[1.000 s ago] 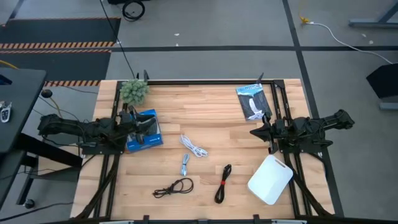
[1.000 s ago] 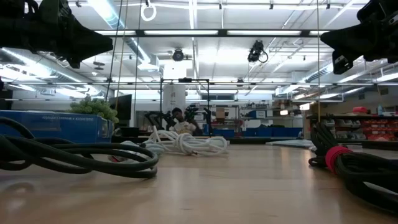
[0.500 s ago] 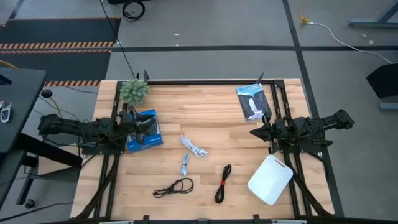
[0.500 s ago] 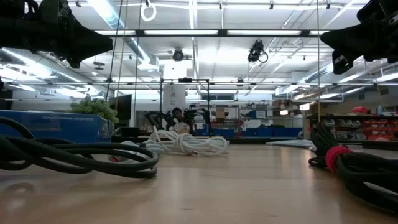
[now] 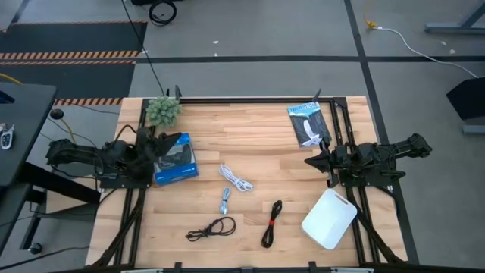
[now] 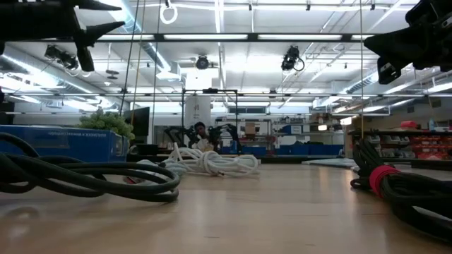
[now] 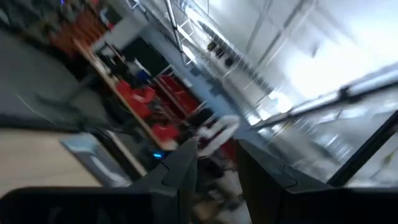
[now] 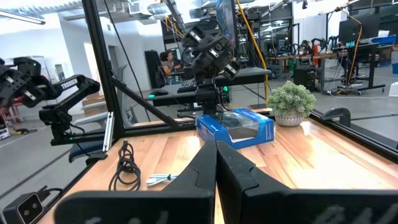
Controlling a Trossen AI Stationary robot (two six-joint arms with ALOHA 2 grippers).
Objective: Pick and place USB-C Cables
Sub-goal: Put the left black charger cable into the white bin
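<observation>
Now left gripper (image 5: pixel 155 144) has lifted above the blue box (image 5: pixel 176 161)

Left wrist view was motion-blurred, but the left gripper (image 7: pixel 214 162) fingers showed clearly and only the booklet on the table could be made out. In the low view the thin black cable (image 6: pixel 85 180) and the black bundle with red (image 6: pixel 395 187) were both cut off by the picture's edges. The silver-grey cable (image 8: pixel 163 179) was partly hidden behind the right gripper (image 8: pixel 216 163) in the right wrist view.
</observation>
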